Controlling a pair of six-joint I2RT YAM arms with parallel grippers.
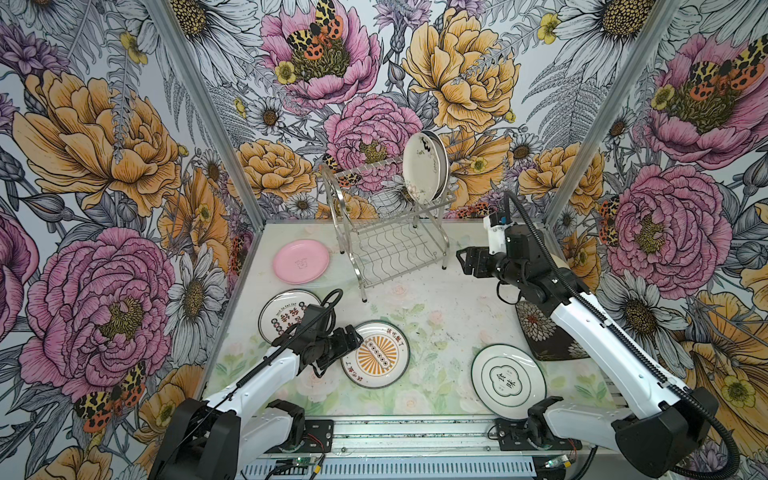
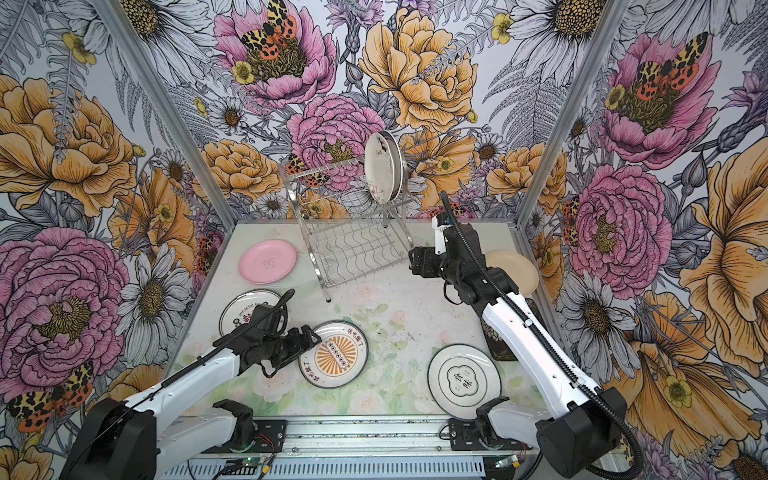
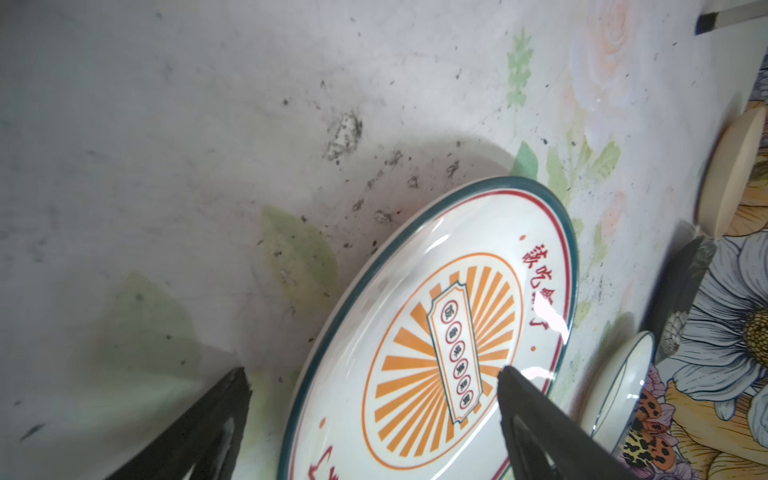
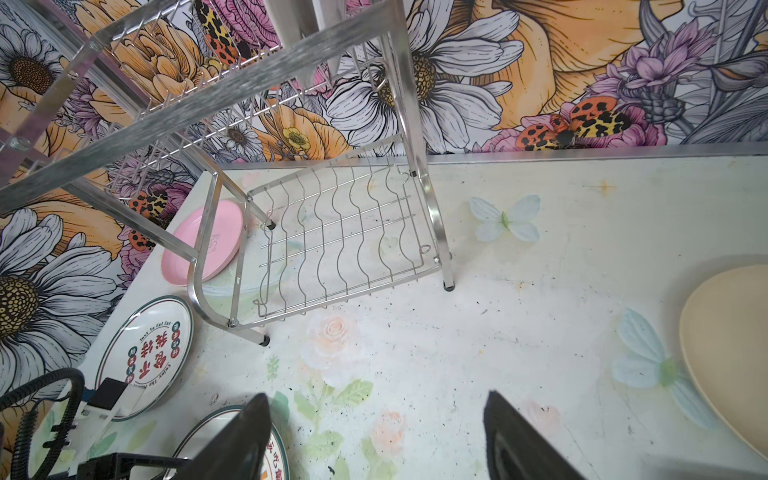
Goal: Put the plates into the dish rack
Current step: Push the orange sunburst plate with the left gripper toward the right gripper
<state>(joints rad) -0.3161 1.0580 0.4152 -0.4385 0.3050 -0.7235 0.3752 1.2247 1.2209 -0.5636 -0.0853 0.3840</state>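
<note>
While the sunburst plate (image 1: 384,358) lay flat on the table (image 1: 440,299), the nearer left hand (image 1: 356,338) straddled its rim, wide open, gripping nothing.

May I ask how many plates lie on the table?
6: pink, beside the dish rack; red-lettered, left edge; sunburst, at the left gripper; green-lettered, front right; dark square and cream, partly behind the right arm.

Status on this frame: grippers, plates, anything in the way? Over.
Left gripper open, straddling sunburst plate rim. Right gripper open, empty, beside dish rack. Two plates racked, six on table. Nothing blocking.
</note>
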